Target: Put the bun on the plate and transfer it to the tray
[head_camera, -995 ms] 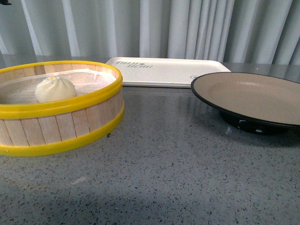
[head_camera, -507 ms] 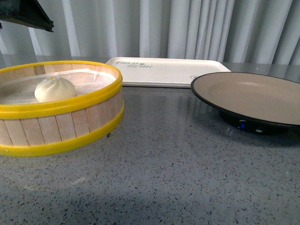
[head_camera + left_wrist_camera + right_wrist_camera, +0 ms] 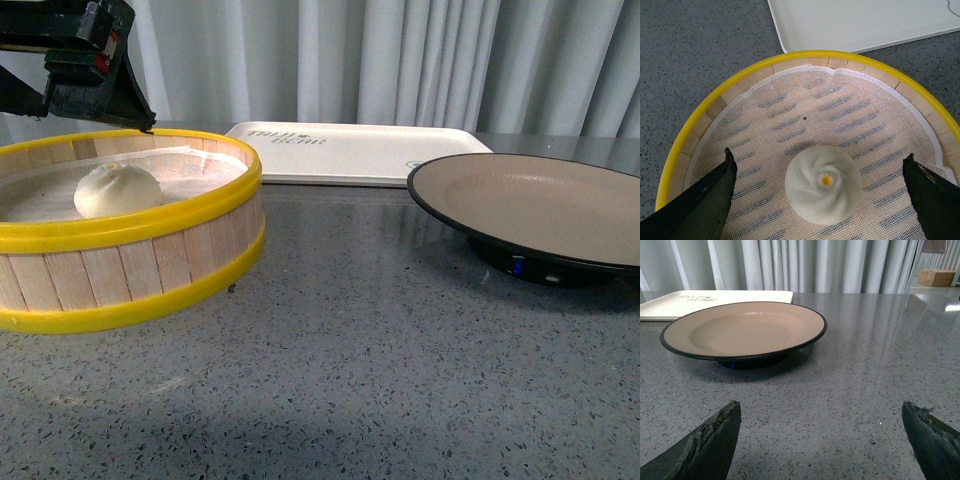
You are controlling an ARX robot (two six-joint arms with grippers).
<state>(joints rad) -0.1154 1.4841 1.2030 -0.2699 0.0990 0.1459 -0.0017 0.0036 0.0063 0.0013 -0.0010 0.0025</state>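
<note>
Left gripper (image 3: 820, 154), fingers spread wide and holding nothing, hovered above the small round white steamed bun (image 3: 823, 184) with pleated top and yellow dot. One dark finger showed on either side, neither touching it. The bun lay on the white mesh cloth (image 3: 840, 107) lining the round wooden steamer basket with yellow rims (image 3: 150, 228). Right gripper (image 3: 820, 403), fingers likewise wide apart, hung low over the speckled grey tabletop (image 3: 850, 390), facing the wide shallow beige plate with black rim (image 3: 740, 330). The flat rectangular white tray (image 3: 350, 155) lay behind basket and plate.
</note>
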